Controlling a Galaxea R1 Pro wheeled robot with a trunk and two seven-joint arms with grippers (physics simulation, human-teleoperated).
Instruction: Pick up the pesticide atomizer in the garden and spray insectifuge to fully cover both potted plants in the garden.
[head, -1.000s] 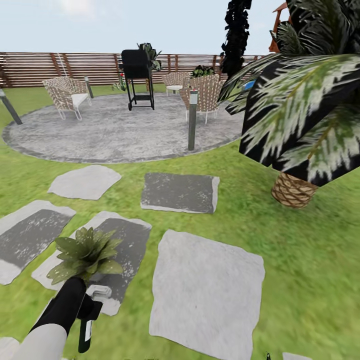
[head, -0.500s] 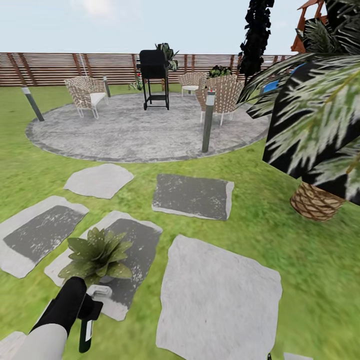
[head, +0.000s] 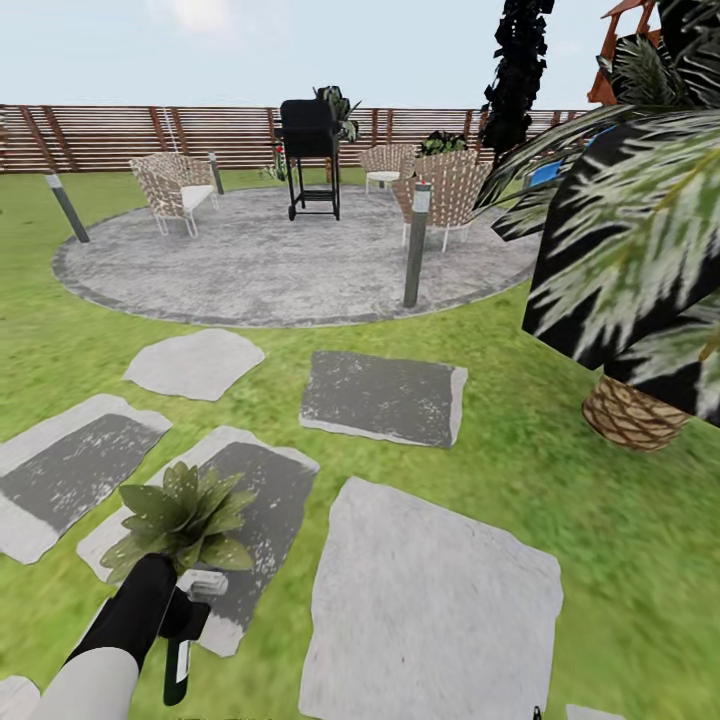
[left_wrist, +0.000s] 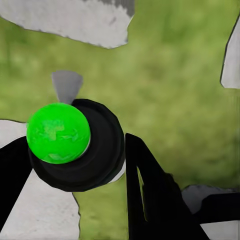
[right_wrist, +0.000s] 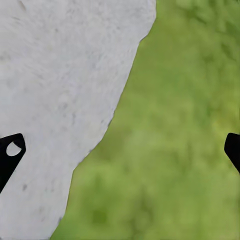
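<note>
A potted plant (head: 180, 515), a low rosette of pointed green leaves, stands on a grey stepping stone (head: 262, 520) at the lower left of the garden lawn. Just in front of it my left gripper (head: 178, 618) is shut on the pesticide atomizer (head: 178, 662), whose slim dark bottle hangs down and whose whitish spray head (head: 206, 583) sits close to the leaves. In the left wrist view my left gripper (left_wrist: 75, 162) clasps the atomizer (left_wrist: 100, 150), seen end-on with a green disc. My right gripper (right_wrist: 120, 150) is open over grass and stone. The second potted plant is out of view.
A tall palm (head: 632, 415) with big fronds crowds the right side. Several stepping stones (head: 432, 600) cross the lawn. Beyond lies the round patio (head: 250, 270) with wicker chairs (head: 175, 190), a black grill (head: 308, 155) and a bollard light (head: 415, 245), backed by the wooden fence (head: 100, 135).
The whole head view has shifted, so the camera moved. My left arm holds the atomizer the same way, and the plant now sits slightly nearer its spray head.
</note>
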